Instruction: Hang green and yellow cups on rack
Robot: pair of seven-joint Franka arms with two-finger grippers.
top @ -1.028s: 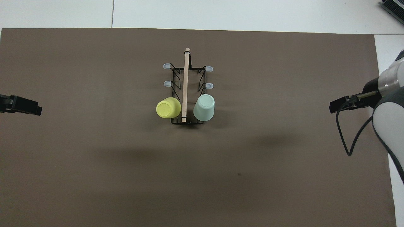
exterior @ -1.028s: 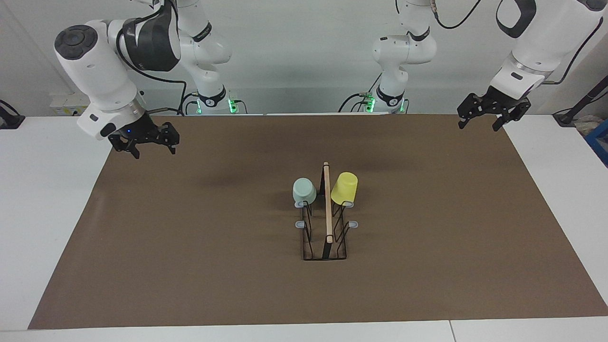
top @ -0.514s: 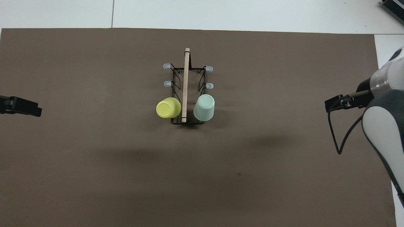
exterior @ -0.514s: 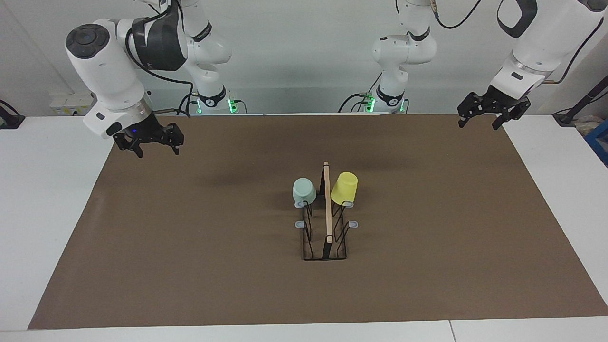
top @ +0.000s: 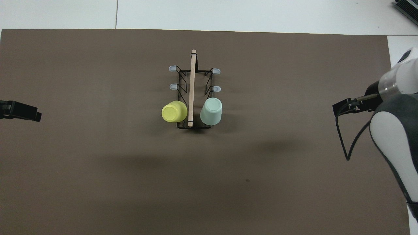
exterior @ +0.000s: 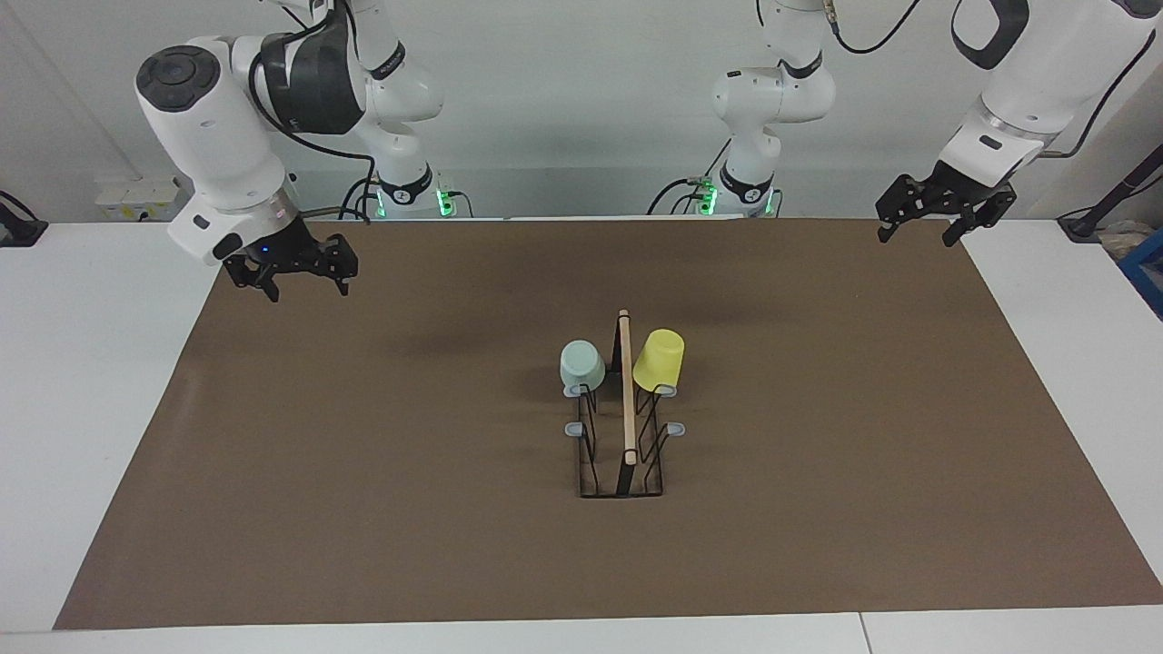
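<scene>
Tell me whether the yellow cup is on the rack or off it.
On: yellow cup sits upside down over a prong of the rack.

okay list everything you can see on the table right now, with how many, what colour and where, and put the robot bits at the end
rack: one, black wire with a light wooden rod on top, mid-mat.
green cup: one, mint, upside down on the rack's prong nearest the robots, on the right arm's side.
yellow cup: one, bright yellow, upside down on the matching prong on the left arm's side.
prong caps: four bare, grey.
mat: one, brown, covering the white table.
right tool: open, empty, over the mat's edge at its own end.
left tool: open, empty, over the mat's edge at its own end.
</scene>
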